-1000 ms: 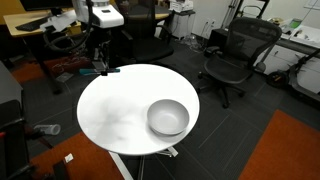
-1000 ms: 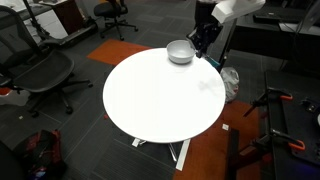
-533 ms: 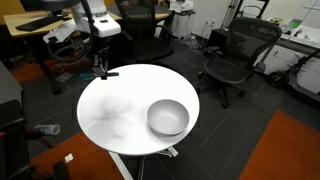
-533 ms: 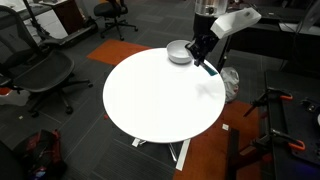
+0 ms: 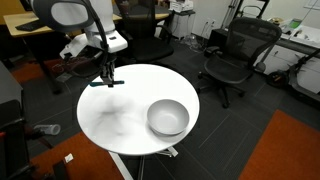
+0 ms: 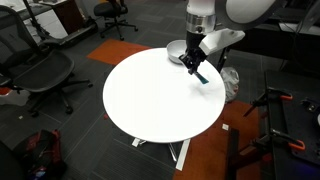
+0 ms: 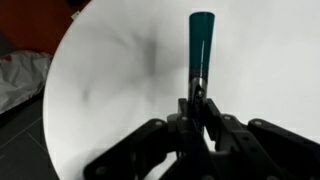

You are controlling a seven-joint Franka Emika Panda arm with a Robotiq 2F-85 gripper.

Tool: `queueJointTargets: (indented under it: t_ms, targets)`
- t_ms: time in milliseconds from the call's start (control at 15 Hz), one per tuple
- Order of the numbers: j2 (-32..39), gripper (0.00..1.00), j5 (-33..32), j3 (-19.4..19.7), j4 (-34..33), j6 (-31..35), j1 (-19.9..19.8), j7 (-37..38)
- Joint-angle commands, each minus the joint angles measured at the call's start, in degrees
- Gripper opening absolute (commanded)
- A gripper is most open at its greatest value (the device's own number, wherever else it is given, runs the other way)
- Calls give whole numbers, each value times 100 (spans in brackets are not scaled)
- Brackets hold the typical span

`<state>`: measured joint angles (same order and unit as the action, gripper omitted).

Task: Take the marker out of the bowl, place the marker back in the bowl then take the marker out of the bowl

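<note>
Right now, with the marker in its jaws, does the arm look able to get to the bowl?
Probably yes. The bowl sits open on the white table, and nothing visible lies between it and the jaws, which are shut on the marker above the tabletop.

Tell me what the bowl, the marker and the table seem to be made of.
The bowl looks like plastic or ceramic: plain matte grey with no metallic sheen. The marker is probably plastic: smooth teal body, soft highlight. The table has a white matte top, perhaps laminate; it shows soft shadows, no glare.
</note>
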<state>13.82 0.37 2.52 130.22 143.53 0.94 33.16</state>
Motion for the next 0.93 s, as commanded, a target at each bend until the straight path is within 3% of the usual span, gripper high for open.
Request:
queueJointTargets:
  t_ms: [0,867]
  targets:
    - [501,5,-63,160,-421,171,171,205]
    - [1721,5,191,313,-1409,250,299,28]
